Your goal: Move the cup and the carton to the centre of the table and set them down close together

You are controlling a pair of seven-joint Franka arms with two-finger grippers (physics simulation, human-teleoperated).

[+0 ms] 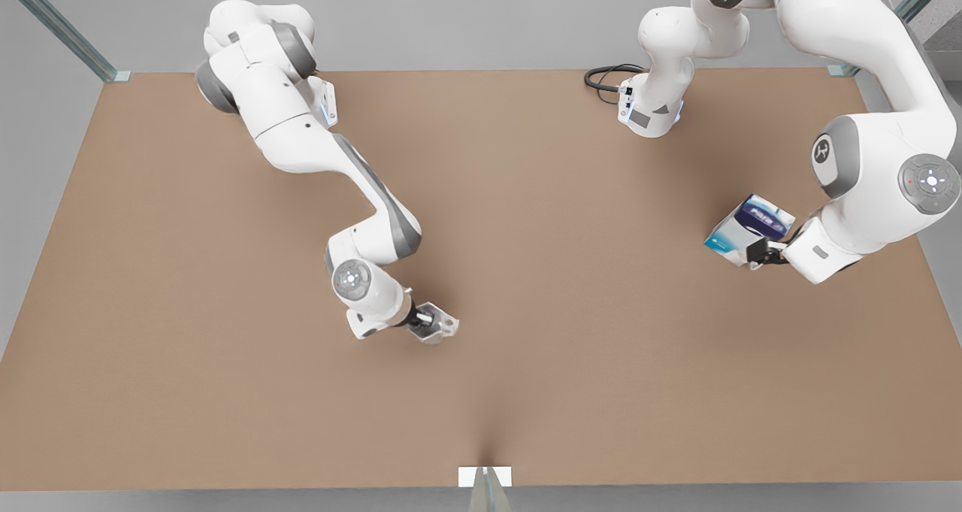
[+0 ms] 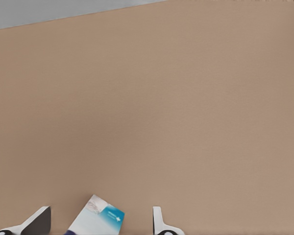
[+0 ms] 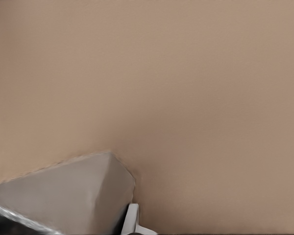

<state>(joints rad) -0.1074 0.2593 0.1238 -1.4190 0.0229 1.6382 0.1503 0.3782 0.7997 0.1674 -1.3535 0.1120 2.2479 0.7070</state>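
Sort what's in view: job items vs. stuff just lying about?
Job:
- cup, in the right jaws, front view's left
- carton, on the table at the open left jaws, front view's right
- table

Just lying about:
- black cable at the table's far edge
- white bracket at the near edge
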